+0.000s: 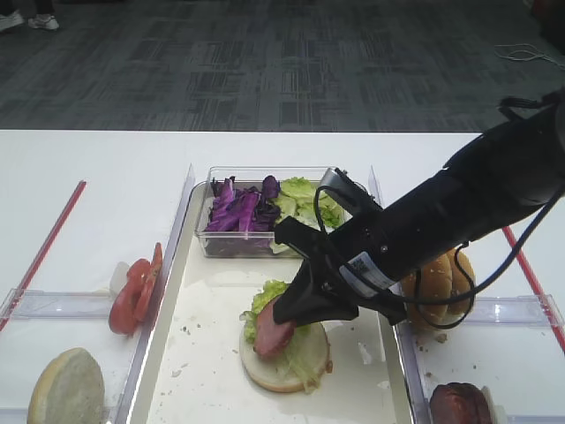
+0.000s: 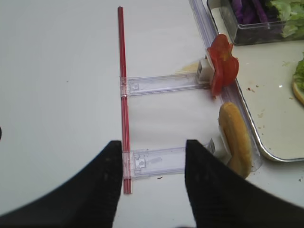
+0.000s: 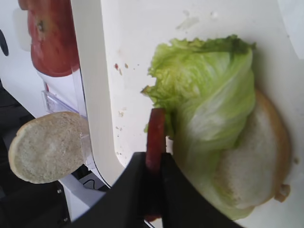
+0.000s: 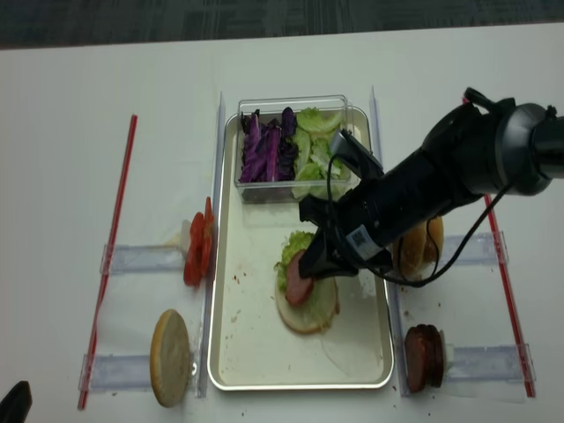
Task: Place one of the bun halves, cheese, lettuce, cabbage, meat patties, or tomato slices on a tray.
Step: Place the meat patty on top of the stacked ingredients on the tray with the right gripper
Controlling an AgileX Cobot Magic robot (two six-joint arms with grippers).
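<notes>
Right gripper (image 1: 284, 325) clamps patty (image 1: 274, 336) over lettuce (image 1: 263, 300) on bun (image 1: 287, 371), tray (image 1: 212, 380) center; left gripper (image 2: 154, 156) spread, holding nothing, at 9 o'clock.

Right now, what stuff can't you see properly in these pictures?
- Right pincer fingertips: in both high views the arm blocks them; only the wrist view shows them shut on the meat patty.
- Bun half on the tray: partly under lettuce and the patty.
- Spare patties: cut off by the bottom edge of the first high view.
- Cheese: not visible anywhere.
- Left pincer: out of frame in the first high view.
</notes>
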